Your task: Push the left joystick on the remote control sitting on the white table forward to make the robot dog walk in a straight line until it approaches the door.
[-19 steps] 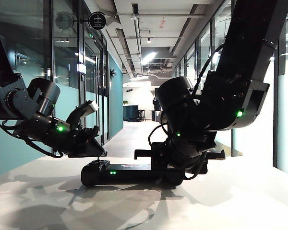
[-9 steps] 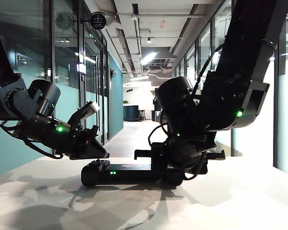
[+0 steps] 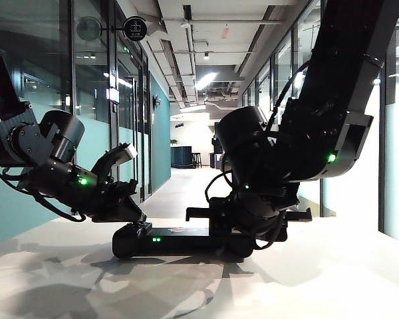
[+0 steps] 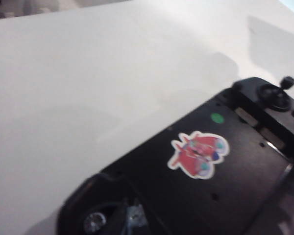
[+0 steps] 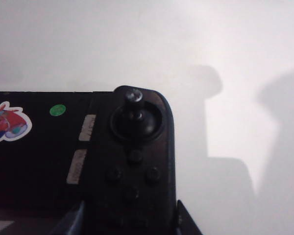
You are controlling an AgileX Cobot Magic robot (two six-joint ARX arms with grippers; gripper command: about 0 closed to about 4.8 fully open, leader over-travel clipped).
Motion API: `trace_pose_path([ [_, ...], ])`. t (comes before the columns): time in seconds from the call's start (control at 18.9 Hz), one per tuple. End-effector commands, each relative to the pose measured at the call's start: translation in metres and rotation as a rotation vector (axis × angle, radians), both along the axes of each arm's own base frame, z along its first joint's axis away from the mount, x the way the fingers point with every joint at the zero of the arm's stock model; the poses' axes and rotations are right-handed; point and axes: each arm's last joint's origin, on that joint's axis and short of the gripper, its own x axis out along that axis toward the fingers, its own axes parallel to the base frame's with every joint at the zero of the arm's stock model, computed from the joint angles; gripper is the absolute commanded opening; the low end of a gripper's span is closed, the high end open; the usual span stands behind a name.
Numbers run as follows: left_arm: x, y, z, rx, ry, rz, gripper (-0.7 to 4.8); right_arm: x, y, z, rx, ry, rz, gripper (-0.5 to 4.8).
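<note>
Flat on the white desk (image 3: 332, 279), near the middle of the exterior view: the black remote control (image 3: 176, 239), two small green lights (image 3: 156, 239) on its near edge. Lowered over the left end of the remote control, the left hand (image 3: 132, 214), dark against the bright corridor (image 3: 186, 179) behind; closed, with nothing in it. From the left wrist view, a red sticker (image 4: 200, 154) on the flat middle of the remote control and a round green dot (image 4: 216, 118) beside it; close under the camera and blurred, the left joystick (image 4: 94, 223) in its round socket, with a shiny tip. Cannot tell whether touched. At the far end of the body, the right joystick (image 4: 286, 81), upright and untouched. Down on the right end of the remote control, the right hand (image 5: 131, 223), closed on the remote control: one finger (image 5: 74, 223) against each side of the right handle, seen from the right wrist view, with the right joystick just beyond them and free. Shadows of both arms across the desk.
</note>
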Motion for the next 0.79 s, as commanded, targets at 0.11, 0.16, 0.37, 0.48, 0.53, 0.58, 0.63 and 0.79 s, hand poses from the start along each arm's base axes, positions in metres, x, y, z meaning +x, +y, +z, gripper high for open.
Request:
trace_pose_path([
  [0.11, 0.003, 0.0, 0.002, 0.009, -0.032, 0.018, -0.06, 0.0, 0.001, 0.002, -0.002, -0.007, 0.002, 1.65],
  [0.16, 0.004, 0.0, 0.001, 0.008, -0.032, 0.017, -0.06, 0.0, 0.001, 0.002, -0.002, -0.007, 0.003, 1.65],
  [0.37, 0.001, 0.0, -0.002, -0.013, 0.016, -0.025, -0.06, 0.0, 0.001, 0.002, -0.003, -0.007, 0.003, 1.65],
  [0.48, 0.001, 0.002, -0.001, -0.02, 0.023, -0.032, -0.06, 0.0, 0.001, 0.002, -0.003, -0.008, 0.003, 1.65],
  [0.53, 0.001, 0.004, 0.002, -0.022, 0.023, -0.031, -0.06, 0.0, 0.001, 0.002, -0.003, -0.008, 0.003, 1.65],
  [0.58, 0.001, 0.006, 0.003, -0.026, 0.025, -0.032, -0.06, 0.0, 0.001, 0.002, -0.003, -0.008, 0.003, 1.65],
  [0.63, 0.0, 0.008, 0.007, -0.02, 0.024, -0.043, -0.06, 0.0, 0.001, 0.002, -0.003, -0.008, 0.003, 1.65],
  [0.79, -0.004, 0.017, 0.01, 0.006, 0.054, -0.076, -0.06, 0.0, 0.001, 0.002, -0.002, -0.008, 0.002, 1.65],
])
